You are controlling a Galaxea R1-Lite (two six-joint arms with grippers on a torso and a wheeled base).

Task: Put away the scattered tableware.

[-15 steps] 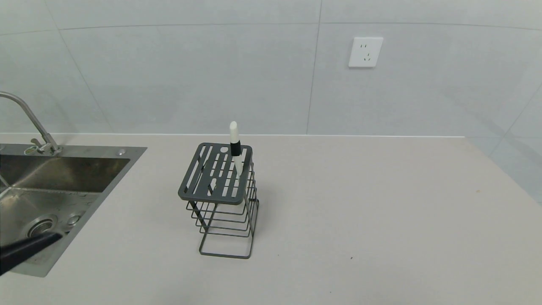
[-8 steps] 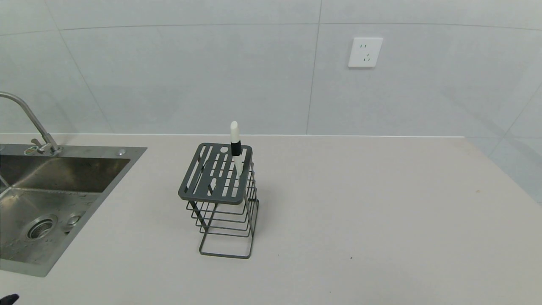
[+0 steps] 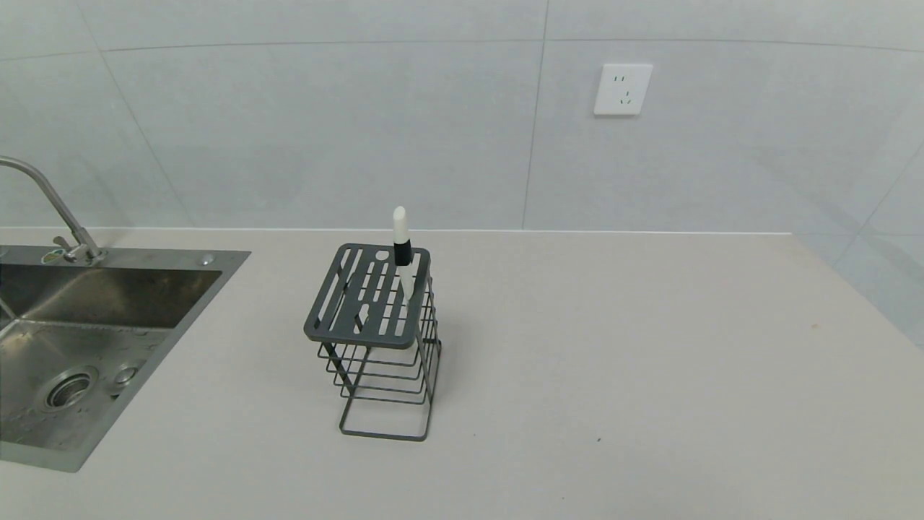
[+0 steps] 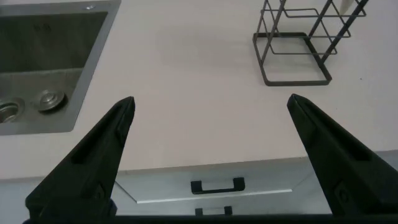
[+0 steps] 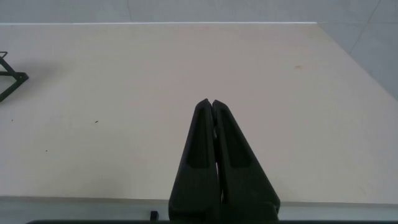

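Tableware on show is a single white utensil (image 3: pixel 401 249) with a black band around its middle, standing upright in a slot at the far right corner of the dark grey rack (image 3: pixel 364 296). Its lower white part reaches down through the slotted top plate into the wire frame beneath. The rack stands on the pale counter (image 3: pixel 613 347), with the steel sink (image 3: pixel 144 256) set into the counter to its left and the faucet (image 3: pixel 50 202) at the sink's far edge. On the tiled wall behind and to the right of the rack is a white socket (image 3: pixel 623 88). The left gripper (image 4: pixel 211 101) hangs over the counter's front edge, nearer the robot than the rack and well apart from it, its two dark fingers spread wide with nothing between them; a drawer handle (image 4: pixel 217 186) shows below that edge. The right gripper (image 5: pixel 212 106) sits above the bare counter to the right of the rack, fingers pressed together and empty, with a corner of the rack's wire base at the edge of the right wrist view.
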